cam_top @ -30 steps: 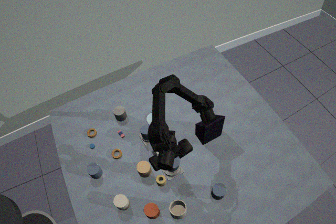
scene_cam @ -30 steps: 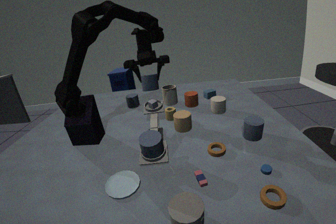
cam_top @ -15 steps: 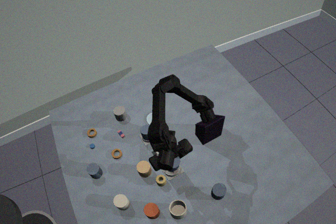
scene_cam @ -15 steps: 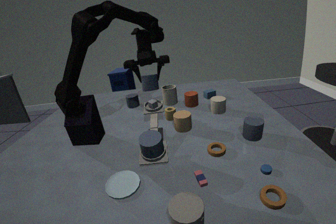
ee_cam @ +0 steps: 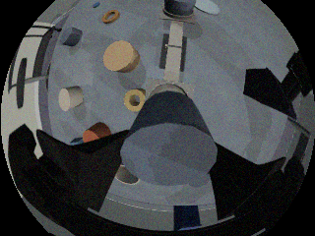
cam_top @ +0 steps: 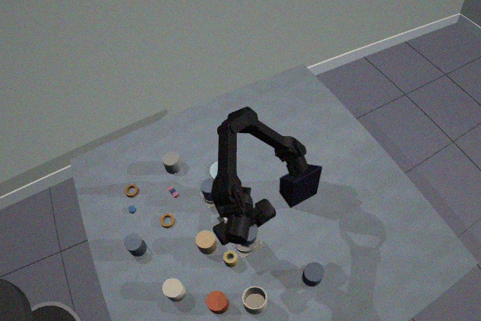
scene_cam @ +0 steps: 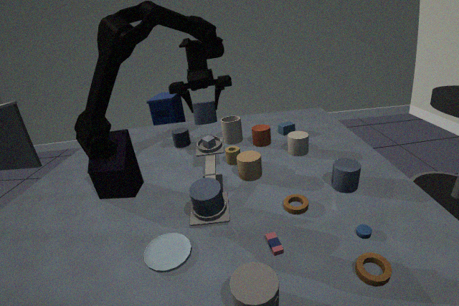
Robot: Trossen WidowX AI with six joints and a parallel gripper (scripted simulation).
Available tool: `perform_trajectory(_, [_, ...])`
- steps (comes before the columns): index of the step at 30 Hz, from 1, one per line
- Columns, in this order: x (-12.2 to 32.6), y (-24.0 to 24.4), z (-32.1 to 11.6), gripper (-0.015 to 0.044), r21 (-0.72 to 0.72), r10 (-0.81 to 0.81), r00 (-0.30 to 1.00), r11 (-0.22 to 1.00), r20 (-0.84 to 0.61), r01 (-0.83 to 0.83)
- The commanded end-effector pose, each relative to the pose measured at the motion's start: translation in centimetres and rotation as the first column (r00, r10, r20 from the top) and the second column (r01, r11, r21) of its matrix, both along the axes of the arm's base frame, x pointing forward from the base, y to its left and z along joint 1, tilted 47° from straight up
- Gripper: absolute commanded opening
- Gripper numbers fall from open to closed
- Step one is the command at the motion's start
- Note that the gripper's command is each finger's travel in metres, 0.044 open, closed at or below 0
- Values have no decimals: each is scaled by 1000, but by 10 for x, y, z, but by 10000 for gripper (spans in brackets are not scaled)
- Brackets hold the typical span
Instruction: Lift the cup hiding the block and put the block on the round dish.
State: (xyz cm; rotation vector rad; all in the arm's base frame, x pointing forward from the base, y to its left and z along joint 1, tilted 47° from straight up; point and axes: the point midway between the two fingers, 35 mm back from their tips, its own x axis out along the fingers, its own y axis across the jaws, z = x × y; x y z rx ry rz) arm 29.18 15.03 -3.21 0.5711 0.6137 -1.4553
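My gripper (scene_cam: 204, 109) is shut on a blue-grey cup (scene_cam: 204, 115) (ee_cam: 168, 154) and holds it upright, high above the far end of the balance (scene_cam: 210, 165) (ee_cam: 173, 64). A small grey block (scene_cam: 209, 141) sits uncovered in the ring on that end; the held cup hides it in the wrist view. The other blue-grey cup (scene_cam: 206, 201) (cam_top: 206, 189) (ee_cam: 179, 7) stands on the near end. The pale round dish (scene_cam: 167, 251) (cam_top: 213, 170) (ee_cam: 208, 6) lies in front of that cup, with nothing on it.
Close beside the balance stand a tan cylinder (scene_cam: 249, 165) (cam_top: 205, 240) and a yellow ring-shaped piece (scene_cam: 232, 156). Near the far end are a hollow beige cup (scene_cam: 232, 132), an orange-red cylinder (scene_cam: 261, 135) and a dark cylinder (scene_cam: 181, 137). A pink-and-blue block (scene_cam: 274, 243) lies right of the dish.
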Motion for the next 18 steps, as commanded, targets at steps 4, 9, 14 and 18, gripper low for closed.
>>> perform_trajectory(4, [0, 1, -2, 0, 1, 2, 1000, 1000, -1, -2])
perform_trajectory(9, [-12, 7, -37, 0, 5, 2, 1000, 1000, 1, -2])
perform_trajectory(14, [-28, 12, -78, 0, 9, 1, 1000, 1000, 3, -1])
perform_trajectory(18, [-43, 12, -109, 0, 11, 0, 1000, 1000, 4, 0])
